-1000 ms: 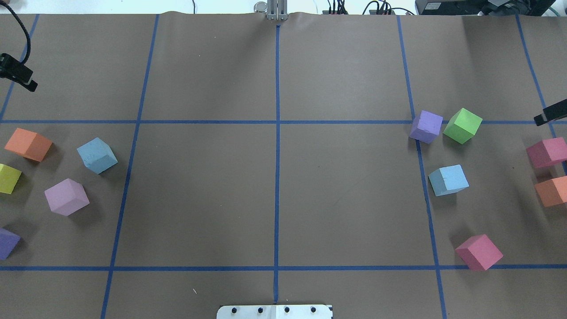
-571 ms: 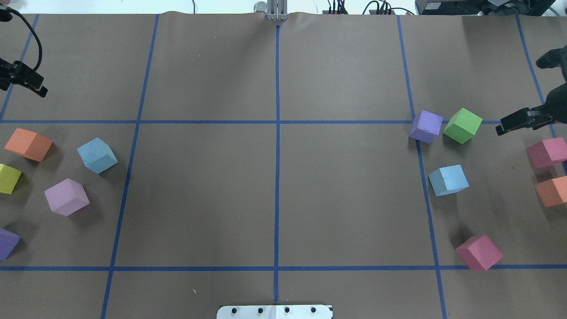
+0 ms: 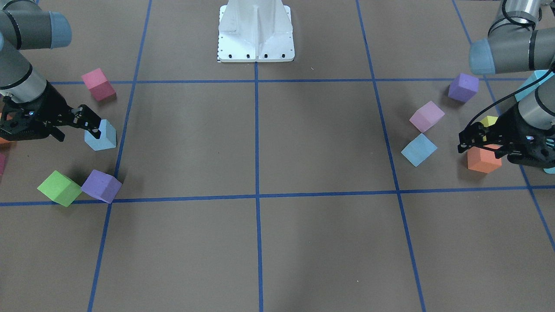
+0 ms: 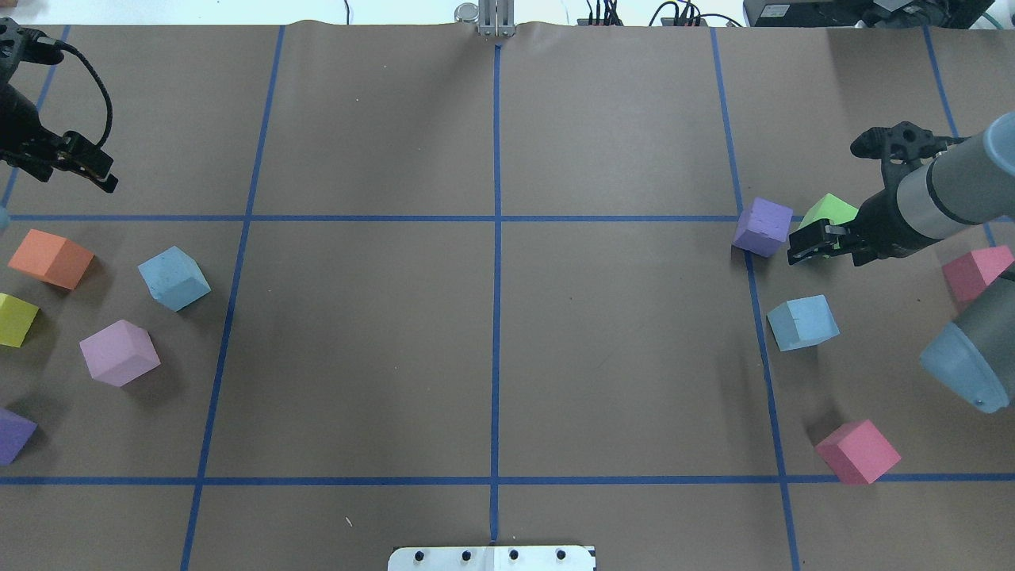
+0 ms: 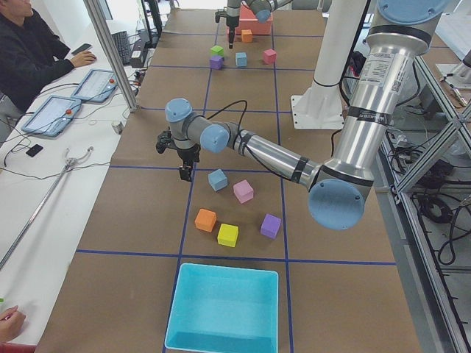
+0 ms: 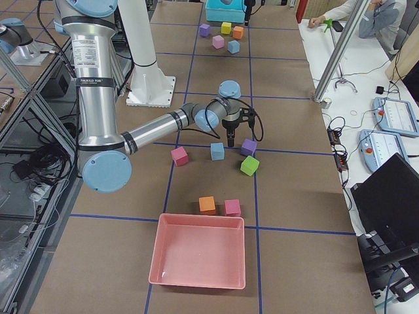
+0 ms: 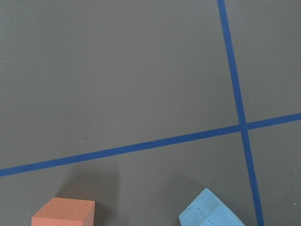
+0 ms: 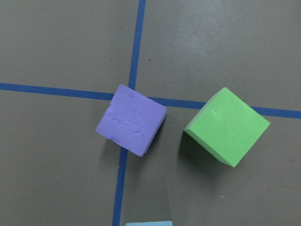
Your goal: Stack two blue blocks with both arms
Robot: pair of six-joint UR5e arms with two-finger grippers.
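Note:
One blue block [image 4: 174, 277] lies on the left side of the table among other cubes, and shows in the front view [image 3: 419, 149] too. The other blue block [image 4: 802, 322] lies on the right side; in the front view [image 3: 104, 138] it is partly behind the right gripper. My left gripper [image 4: 95, 174] hovers open and empty beyond the orange cube [image 4: 50, 258]; its wrist view shows a corner of the blue block [image 7: 211, 215]. My right gripper [image 4: 805, 244] hovers open and empty over the purple cube [image 4: 763, 226] and green cube [image 4: 829, 216], just beyond the right blue block.
Left side: pink-lilac cube [image 4: 119, 352], yellow cube [image 4: 16, 319], purple cube [image 4: 14, 434]. Right side: two pink cubes [image 4: 858, 451] [image 4: 977, 271]. A teal box [image 5: 222, 309] and a pink tray [image 6: 196, 258] stand at the table ends. The white base [image 3: 256, 30] is at the robot's side.
The right arm has swung in from the right edge to above the green and purple cubes. The left gripper has moved right and slightly nearer. No cube has moved.

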